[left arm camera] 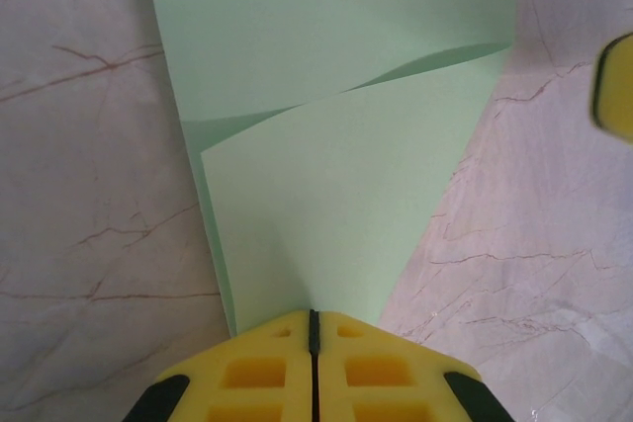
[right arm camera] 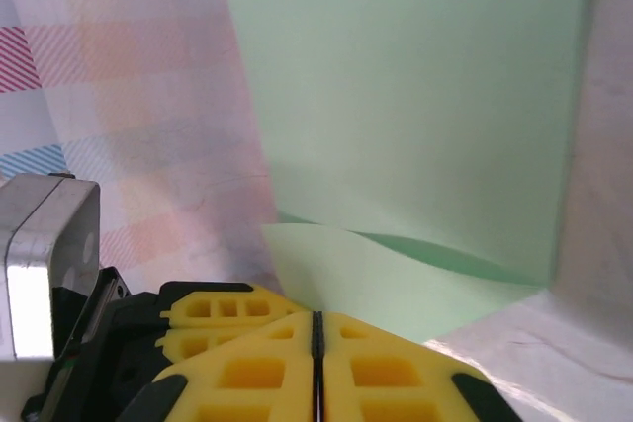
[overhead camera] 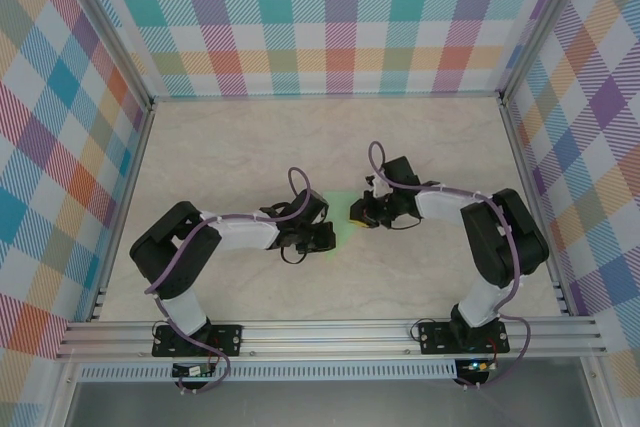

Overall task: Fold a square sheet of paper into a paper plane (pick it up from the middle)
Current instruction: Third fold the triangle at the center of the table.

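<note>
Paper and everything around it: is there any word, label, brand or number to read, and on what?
None can be read.
The paper is plain green.
The left hand and right hand bear no marks.
The walls carry only checks.
The small boards at the near rail are too small to read.

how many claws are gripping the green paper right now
2: the left claw pinches the green paper at one edge, the right claw pinches it from the other side, both shut.
</note>
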You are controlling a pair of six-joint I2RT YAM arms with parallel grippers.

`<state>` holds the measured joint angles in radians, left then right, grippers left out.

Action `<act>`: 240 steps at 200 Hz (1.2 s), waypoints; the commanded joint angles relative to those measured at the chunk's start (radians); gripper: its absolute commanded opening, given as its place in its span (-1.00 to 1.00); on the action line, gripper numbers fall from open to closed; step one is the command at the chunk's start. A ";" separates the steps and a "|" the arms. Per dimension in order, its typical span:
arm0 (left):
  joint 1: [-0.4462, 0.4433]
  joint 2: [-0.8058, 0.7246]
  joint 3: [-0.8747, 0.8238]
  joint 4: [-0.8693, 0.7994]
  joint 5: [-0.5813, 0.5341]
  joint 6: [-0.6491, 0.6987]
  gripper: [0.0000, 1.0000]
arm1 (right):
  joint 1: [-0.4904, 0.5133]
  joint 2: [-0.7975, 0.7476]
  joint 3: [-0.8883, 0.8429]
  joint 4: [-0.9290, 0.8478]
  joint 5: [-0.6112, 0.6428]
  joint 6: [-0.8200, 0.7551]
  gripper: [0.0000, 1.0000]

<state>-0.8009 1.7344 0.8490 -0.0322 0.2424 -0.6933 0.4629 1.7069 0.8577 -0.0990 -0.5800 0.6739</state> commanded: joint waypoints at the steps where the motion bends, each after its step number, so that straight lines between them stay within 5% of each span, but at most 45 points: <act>1: 0.000 0.011 -0.017 -0.074 -0.043 0.023 -0.88 | 0.044 0.022 -0.034 0.066 -0.017 0.059 -0.87; 89: -0.001 0.004 -0.047 -0.067 -0.048 0.022 -0.90 | 0.058 0.145 -0.033 0.075 0.103 0.050 -0.93; 176: -0.001 -0.011 -0.084 -0.075 -0.050 0.036 -0.94 | -0.107 0.134 -0.052 0.185 0.086 0.031 -0.87; 240: 0.000 -0.097 -0.129 -0.090 0.007 0.098 -0.95 | -0.119 -0.002 -0.062 0.134 0.065 0.014 -0.68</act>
<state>-0.8009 1.6848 0.7815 0.0025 0.2428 -0.6445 0.3519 1.7935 0.8139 0.0654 -0.5270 0.7174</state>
